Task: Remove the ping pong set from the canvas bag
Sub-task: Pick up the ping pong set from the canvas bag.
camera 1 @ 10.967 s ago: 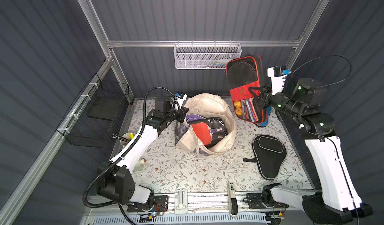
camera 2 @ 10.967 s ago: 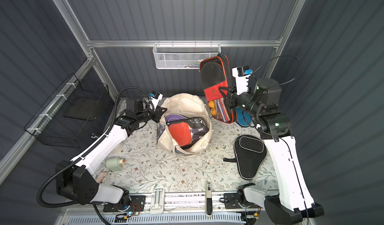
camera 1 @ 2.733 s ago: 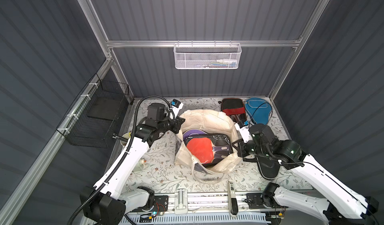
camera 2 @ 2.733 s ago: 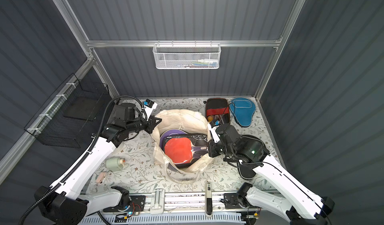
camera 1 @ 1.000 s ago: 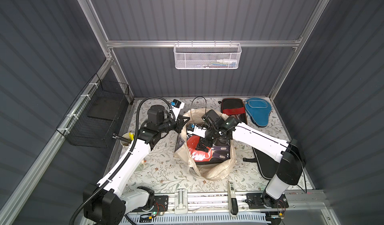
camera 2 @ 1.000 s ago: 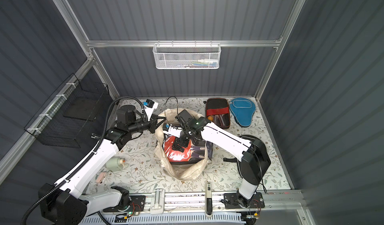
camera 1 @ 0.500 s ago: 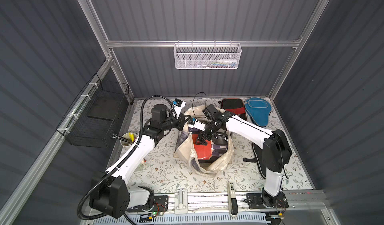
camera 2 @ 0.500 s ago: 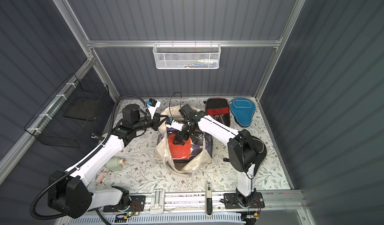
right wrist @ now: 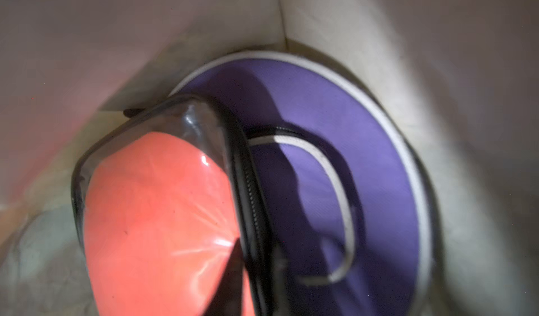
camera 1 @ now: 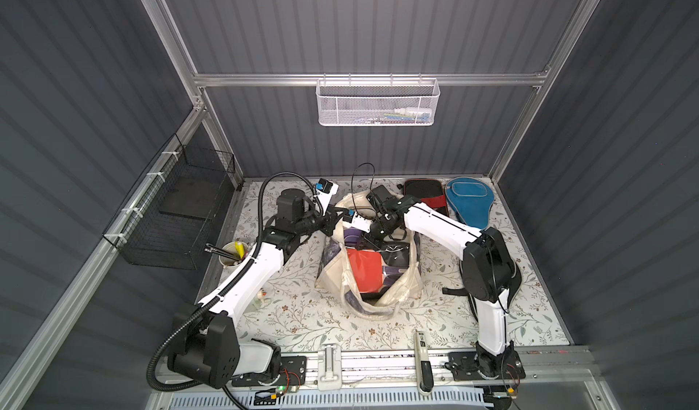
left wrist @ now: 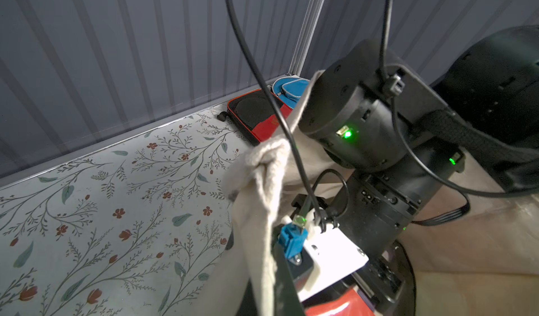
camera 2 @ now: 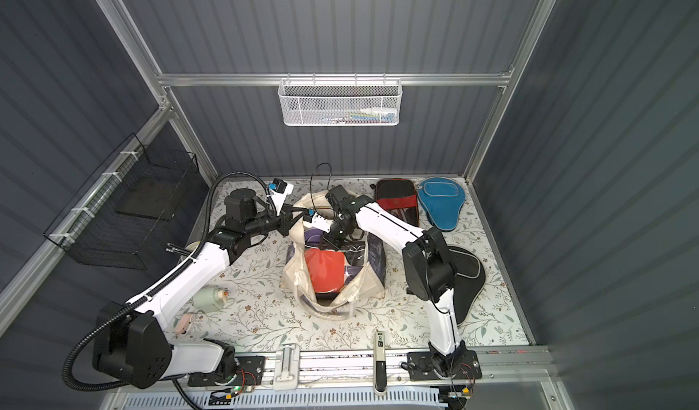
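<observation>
While the left gripper (camera 1: 334,223) clamps the left rim of the canvas bag (camera 1: 330,282), apparently to spread it, the right gripper (camera 1: 366,241), jaws together, probes the clear paddle pouch (right wrist: 151,212) inside; grip unclear.

Canvas bag (camera 1: 404,289): 1. Paddle covers: 3 (blue (camera 1: 469,200), black (camera 2: 469,275), purple (right wrist: 335,110)). Red-black case (camera 1: 423,190): 1.

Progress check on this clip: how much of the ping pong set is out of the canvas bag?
Done: red-and-black case, blue cover and black cover lie on the table. In hand: left tool pinches the canvas bag rim; right tool is shut inside it. Remaining: clear-cased red paddle, purple cover.
</observation>
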Available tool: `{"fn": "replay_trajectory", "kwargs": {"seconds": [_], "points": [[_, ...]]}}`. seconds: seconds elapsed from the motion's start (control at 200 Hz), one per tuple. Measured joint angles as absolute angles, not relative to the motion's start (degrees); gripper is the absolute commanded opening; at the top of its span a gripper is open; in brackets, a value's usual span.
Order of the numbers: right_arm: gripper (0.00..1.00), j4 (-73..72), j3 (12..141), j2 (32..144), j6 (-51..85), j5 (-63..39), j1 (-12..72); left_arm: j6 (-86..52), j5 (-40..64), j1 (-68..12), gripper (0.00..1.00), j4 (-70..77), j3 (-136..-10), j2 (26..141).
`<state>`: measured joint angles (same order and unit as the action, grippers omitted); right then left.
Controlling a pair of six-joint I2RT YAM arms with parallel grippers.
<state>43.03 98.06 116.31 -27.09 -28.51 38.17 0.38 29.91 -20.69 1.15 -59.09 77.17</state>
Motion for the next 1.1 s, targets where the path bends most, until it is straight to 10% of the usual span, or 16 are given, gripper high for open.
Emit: {"fn": "replay_trajectory", "kwargs": {"seconds": [1.101], "points": [[0.00,24.6,78.8,85.8,-27.8,-10.7,41.0,1.3,15.5,-22.4,0.00,-17.0,-67.3,74.6]]}}
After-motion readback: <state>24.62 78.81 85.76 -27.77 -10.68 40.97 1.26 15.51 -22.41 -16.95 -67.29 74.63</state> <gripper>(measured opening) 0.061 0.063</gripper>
